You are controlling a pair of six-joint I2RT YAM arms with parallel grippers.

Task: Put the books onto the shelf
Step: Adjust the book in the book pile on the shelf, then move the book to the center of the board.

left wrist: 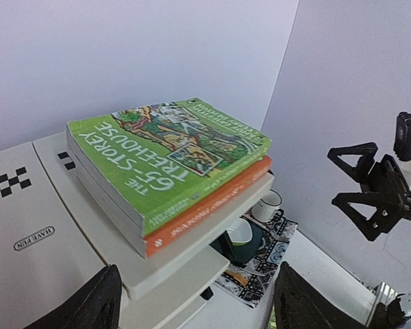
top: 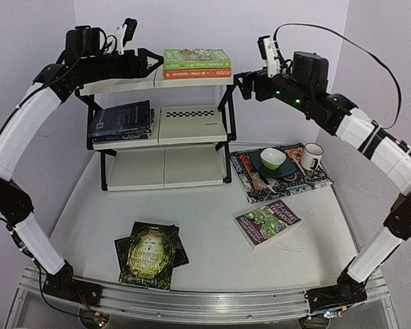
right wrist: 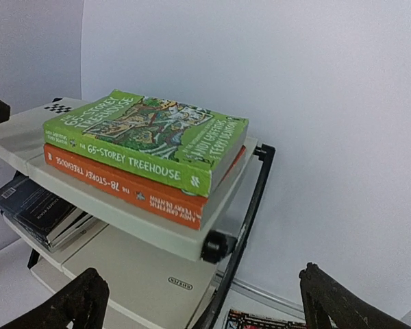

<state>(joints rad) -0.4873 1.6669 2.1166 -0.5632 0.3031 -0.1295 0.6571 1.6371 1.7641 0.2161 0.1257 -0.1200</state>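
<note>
**Top-tier pair placed; both claws spread and empty**

The green book [top: 196,57] is seen lying flat on the orange book [top: 197,72]. Both are at the right end of the top tier of the shelf [top: 192,123].

The left gripper [top: 151,63] is held just left of the pair at top-tier height. Its fingers are spread and nothing is pinched between them. The right gripper [top: 243,86] is held just beyond the shelf's top right corner, fingers likewise spread wide and empty. No contact with the pair is seen from either claw.

A stack of dark blue and black books [top: 121,120] is noted on the left half of the middle tier.

Not yet shelved, on the table [top: 205,212]:
- the purple book [top: 268,223], near right, just beside the patterned mat [top: 260,181]
- the dark green-gold books [top: 151,253], stacked near left

Step judged: placement of the pair is finished and the claws are let go. Next, both arms would need to be drawn clear without nudging the pair, then lowered to a table book. An edge would probably have to be caught, since the books lie flat.
</note>
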